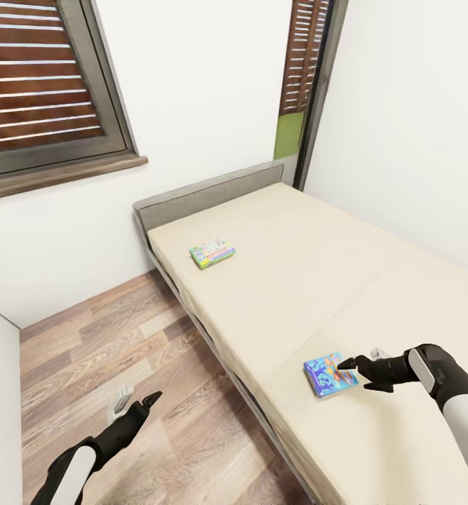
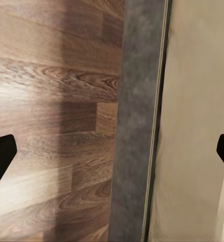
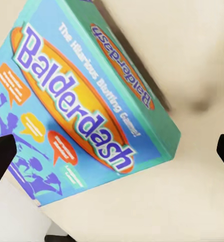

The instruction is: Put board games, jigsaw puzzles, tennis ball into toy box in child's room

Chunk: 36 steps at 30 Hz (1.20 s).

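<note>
1. Right now the step in hand looks like fetching a board game off the bed: the right gripper hovers at the edge of the blue Balderdash box, which lies flat on the beige sheet near the bed's floor-side edge.
2. Its jaws are spread wide and hold nothing; in the right wrist view the box sits between the two dark fingertips.
3. A second game, green-edged, lies flat further up the bed toward the headboard, well apart from the blue one.
4. Down at the left, the left gripper hangs over the wood floor beside the bed frame, jaws released and empty.
5. Next, I judge, the right jaws must straddle the box's thin edge and close, since a flat box on a soft sheet gives little to grip.
</note>
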Motion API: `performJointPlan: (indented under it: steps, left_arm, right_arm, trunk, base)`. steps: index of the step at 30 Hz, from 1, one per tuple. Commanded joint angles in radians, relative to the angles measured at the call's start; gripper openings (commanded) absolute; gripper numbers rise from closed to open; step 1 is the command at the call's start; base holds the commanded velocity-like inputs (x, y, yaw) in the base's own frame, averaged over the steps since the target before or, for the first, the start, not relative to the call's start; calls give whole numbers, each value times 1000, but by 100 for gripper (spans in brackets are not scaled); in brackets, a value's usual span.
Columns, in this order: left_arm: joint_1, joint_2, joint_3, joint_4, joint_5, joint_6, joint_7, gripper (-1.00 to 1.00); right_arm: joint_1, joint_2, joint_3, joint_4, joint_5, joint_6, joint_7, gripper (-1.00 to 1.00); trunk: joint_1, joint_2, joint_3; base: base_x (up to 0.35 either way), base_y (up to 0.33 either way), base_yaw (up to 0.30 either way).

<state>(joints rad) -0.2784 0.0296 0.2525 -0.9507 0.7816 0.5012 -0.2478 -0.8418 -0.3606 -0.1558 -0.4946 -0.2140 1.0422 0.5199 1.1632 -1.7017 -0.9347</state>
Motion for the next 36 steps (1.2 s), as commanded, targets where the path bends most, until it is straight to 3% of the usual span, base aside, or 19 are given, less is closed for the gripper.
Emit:
performJointPlan:
  steps: [1,22,36]
  left_arm:
    - [-1,0,3,0,5,8,-2,100]
    - [-1,0,2,0,5,8,-2,100]
    - [-1,0,2,0,5,8,-2,100]
  right_arm:
    - [0,0,-4,0,2,5,3,100]
    - [0,3,-4,-2,2,5,3,100]
    - [0,2,-4,-2,1,5,3,100]
  trunk:
    - [0,0,-1]
    - [0,0,-1]
    - [0,0,-1]
  base:
    - [-62,-34,27]
    - [-15,-8,16]
    - [-1,-1,190]
